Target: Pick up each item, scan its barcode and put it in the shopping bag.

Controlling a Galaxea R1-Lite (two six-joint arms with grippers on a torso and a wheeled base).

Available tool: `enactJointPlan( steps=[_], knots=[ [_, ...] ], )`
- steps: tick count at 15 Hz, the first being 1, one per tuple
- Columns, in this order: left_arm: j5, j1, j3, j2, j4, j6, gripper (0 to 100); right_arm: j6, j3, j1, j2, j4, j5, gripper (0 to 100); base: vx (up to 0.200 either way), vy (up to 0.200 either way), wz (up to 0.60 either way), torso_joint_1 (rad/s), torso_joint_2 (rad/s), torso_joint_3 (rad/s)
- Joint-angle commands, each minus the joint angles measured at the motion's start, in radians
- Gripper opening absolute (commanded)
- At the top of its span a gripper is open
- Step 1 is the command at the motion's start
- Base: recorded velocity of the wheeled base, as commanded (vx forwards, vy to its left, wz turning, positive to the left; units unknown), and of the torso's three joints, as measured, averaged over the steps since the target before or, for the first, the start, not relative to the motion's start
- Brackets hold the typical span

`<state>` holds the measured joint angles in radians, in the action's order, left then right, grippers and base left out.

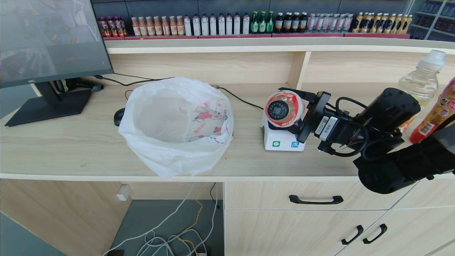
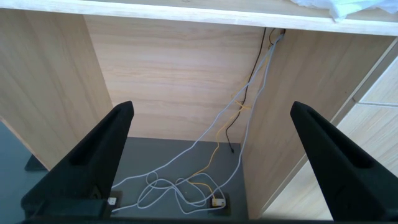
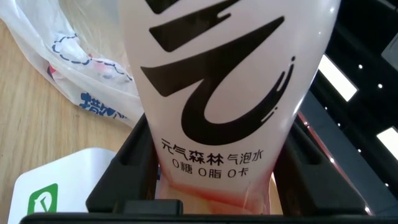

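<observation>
Gripping one bottle [image 3: 217,93] over one scanner [image 1: 282,142], one bag [image 1: 176,124]

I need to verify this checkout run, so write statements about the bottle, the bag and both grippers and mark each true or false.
1. The jaws of the right gripper are shut on a bottle. True.
2. The shopping bag stands open on the counter. True.
3. The bottle is held over the shopping bag. False: it is at the white scanner, beside the bag.
4. The jaws of the left gripper are shut. False: they are open, with nothing between them.
</observation>
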<state>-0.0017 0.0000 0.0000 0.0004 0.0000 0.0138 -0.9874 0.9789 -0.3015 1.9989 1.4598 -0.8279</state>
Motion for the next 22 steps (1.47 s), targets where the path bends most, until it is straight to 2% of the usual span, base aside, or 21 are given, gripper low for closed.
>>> enactJointPlan(
  steps=[1,8,11,16,17,19,22],
  knots=[
    [0.000,0.000,0.000,0.000,0.000,0.000,100,0.000,-0.002,-0.001,-0.002,0.001,0.000,0,0.000,0.000,0.00,0.000,0.00,0.000],
    [0.000,0.000,0.000,0.000,0.000,0.000,100,0.018,-0.025,-0.002,-0.060,-0.001,0.009,0,0.000,0.000,0.00,0.000,0.00,0.000],
    [0.000,0.000,0.000,0.000,0.000,-0.002,100,0.041,-0.031,-0.011,-0.115,-0.007,0.046,0,0.000,0.000,0.00,0.000,0.00,0.000],
    [0.000,0.000,0.000,0.000,0.000,0.000,100,0.112,-0.120,-0.028,-0.177,-0.003,0.078,0,0.000,0.000,0.00,0.000,0.00,0.000],
    [0.000,0.000,0.000,0.000,0.000,0.000,100,0.178,-0.172,-0.039,-0.216,0.005,0.128,0,0.000,0.000,0.00,0.000,0.00,0.000],
    [0.000,0.000,0.000,0.000,0.000,0.000,100,0.293,-0.183,-0.085,-0.243,0.024,0.197,0,0.000,0.000,0.00,0.000,0.00,0.000],
    [0.000,0.000,0.000,0.000,0.000,-0.002,100,0.513,-0.224,-0.134,-0.255,0.111,0.369,0,0.000,0.000,0.00,0.000,0.00,0.000]
  ],
)
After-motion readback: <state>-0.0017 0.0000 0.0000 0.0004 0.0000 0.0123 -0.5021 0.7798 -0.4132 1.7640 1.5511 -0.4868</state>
